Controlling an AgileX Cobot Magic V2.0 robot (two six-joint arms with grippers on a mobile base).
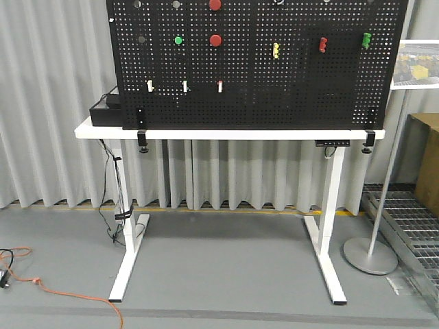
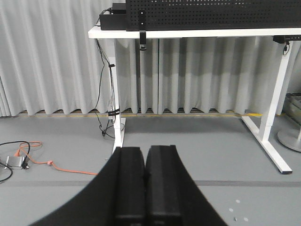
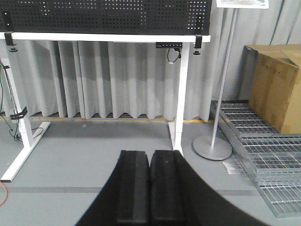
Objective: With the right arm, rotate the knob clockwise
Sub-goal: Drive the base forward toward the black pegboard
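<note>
A black pegboard (image 1: 288,89) stands upright on a white table (image 1: 96,130) in the front view. It carries red round buttons (image 1: 215,40), a green button (image 1: 178,40) and small coloured pegs. Small round fittings sit at the board's top edge, cut off by the frame, and I cannot tell which of them is the knob. My right gripper (image 3: 149,153) is shut with nothing in it, low over the grey floor in front of the table. My left gripper (image 2: 146,149) is likewise shut and empty. Neither arm shows in the front view.
A black box (image 1: 106,110) sits at the table's left end. An orange cable (image 1: 41,284) lies on the floor at left. A sign stand with a round base (image 3: 212,147), metal grating (image 3: 263,141) and a cardboard box (image 3: 275,87) are at right.
</note>
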